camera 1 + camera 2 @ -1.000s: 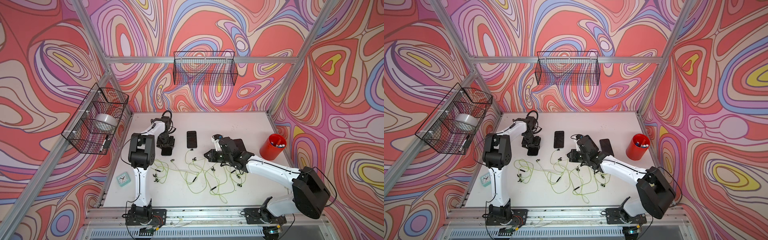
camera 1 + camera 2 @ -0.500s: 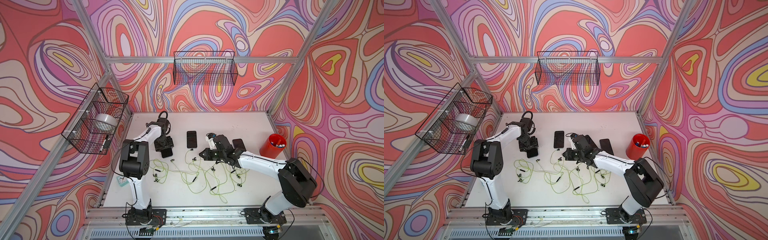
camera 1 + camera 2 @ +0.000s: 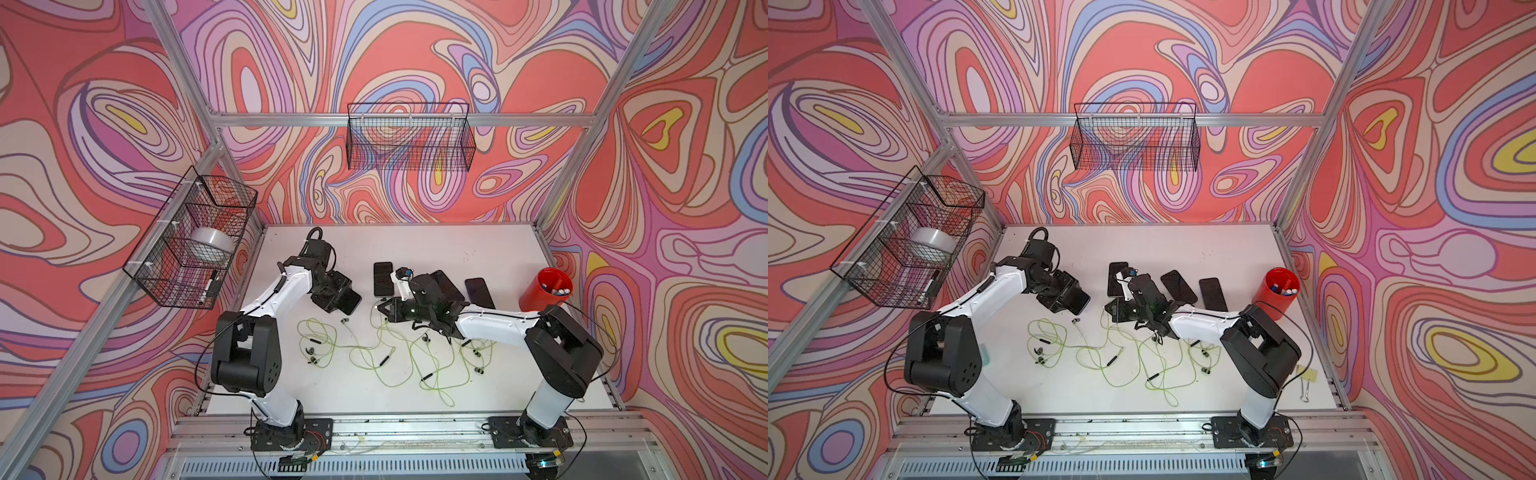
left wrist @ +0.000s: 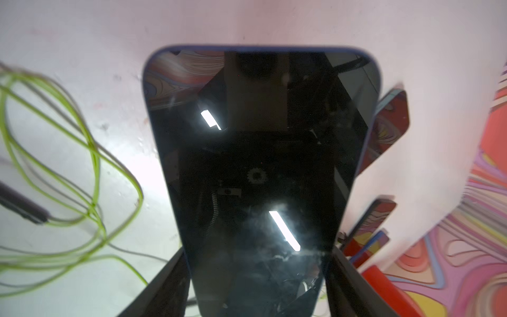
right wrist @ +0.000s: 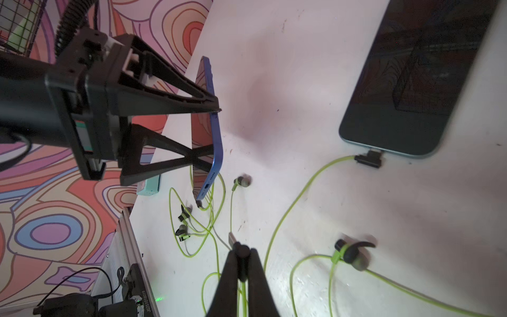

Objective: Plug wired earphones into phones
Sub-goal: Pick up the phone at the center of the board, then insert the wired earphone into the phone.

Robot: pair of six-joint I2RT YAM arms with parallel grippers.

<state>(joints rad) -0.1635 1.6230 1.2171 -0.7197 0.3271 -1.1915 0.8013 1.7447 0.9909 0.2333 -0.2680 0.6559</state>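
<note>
My left gripper (image 3: 338,297) (image 4: 256,260) is shut on the sides of one of the phones (image 4: 260,151) (image 3: 1077,297), a blue-edged one held tilted above the table. My right gripper (image 3: 380,309) (image 5: 242,254) is shut on a small dark plug (image 5: 233,238) of the wired earphones (image 3: 395,357), its tip pointing toward the held phone's bottom edge (image 5: 207,189), still apart. Three more phones (image 3: 382,278) (image 3: 446,284) (image 3: 480,293) lie flat behind. One phone (image 5: 419,76) has a black plug (image 5: 369,160) in its port. Yellow-green cords tangle in front.
A red cup (image 3: 544,291) with markers stands at the right. Wire baskets hang on the left wall (image 3: 195,241) and back wall (image 3: 409,139). A mint-green clock (image 5: 149,188) sits near the left arm's base. A binder clip (image 3: 1306,380) lies front right.
My right gripper has moved left with the plug, closer to the held phone. My left arm's elbow has swung out to the left while the phone stays in its grip.
</note>
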